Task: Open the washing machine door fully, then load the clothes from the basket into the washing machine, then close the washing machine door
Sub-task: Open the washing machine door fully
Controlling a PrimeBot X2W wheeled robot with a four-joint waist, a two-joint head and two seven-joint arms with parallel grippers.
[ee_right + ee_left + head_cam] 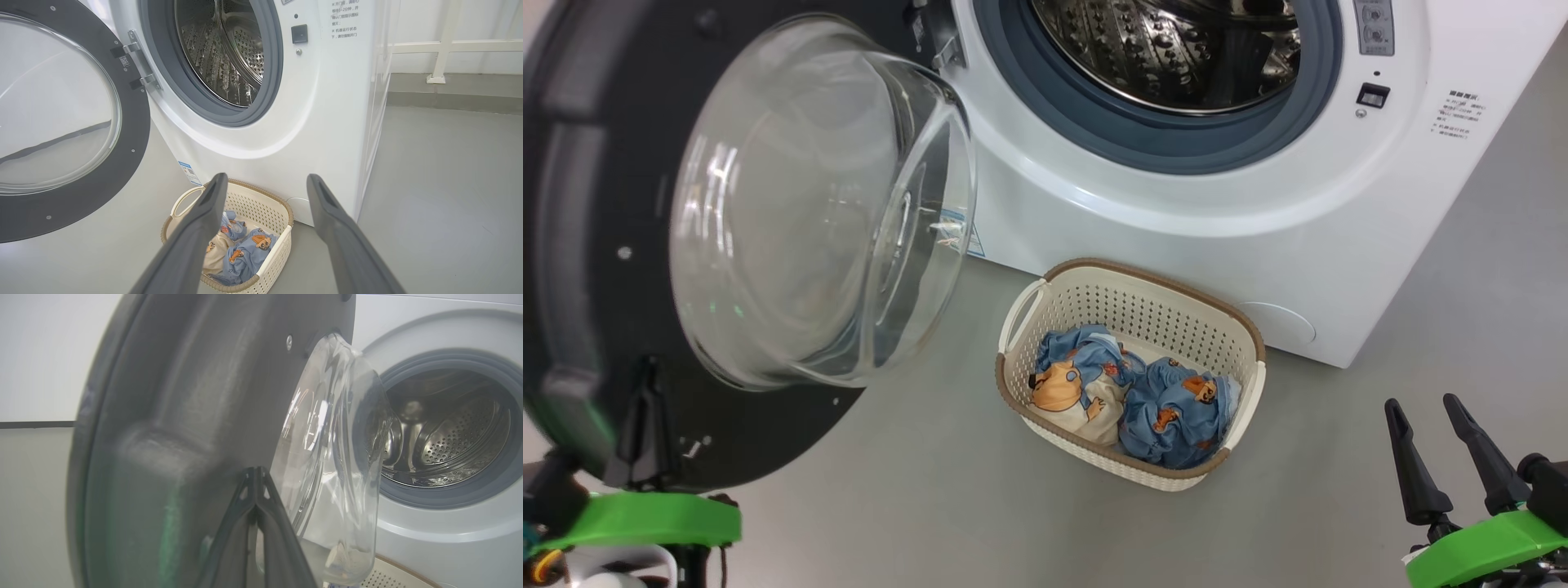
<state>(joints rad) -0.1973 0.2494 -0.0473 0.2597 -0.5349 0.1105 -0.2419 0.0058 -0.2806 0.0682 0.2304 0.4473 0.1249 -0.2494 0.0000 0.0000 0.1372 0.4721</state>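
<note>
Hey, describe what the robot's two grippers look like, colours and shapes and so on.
The right gripper and left gripper look alike: two long, tapering fingers of matte dark grey plastic, rising from a bright green bracket with black fittings. What looks like orange wiring shows under the left one's bracket.

Grey floor point(449, 183), white wall point(41, 355), white railing point(445, 45).

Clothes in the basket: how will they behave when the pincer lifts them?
Likely floppy: the clothes lie crumpled in folds, so they should drape. Probably light: thin fabric. They lie bunched together in the basket, so one may drag another.
</note>
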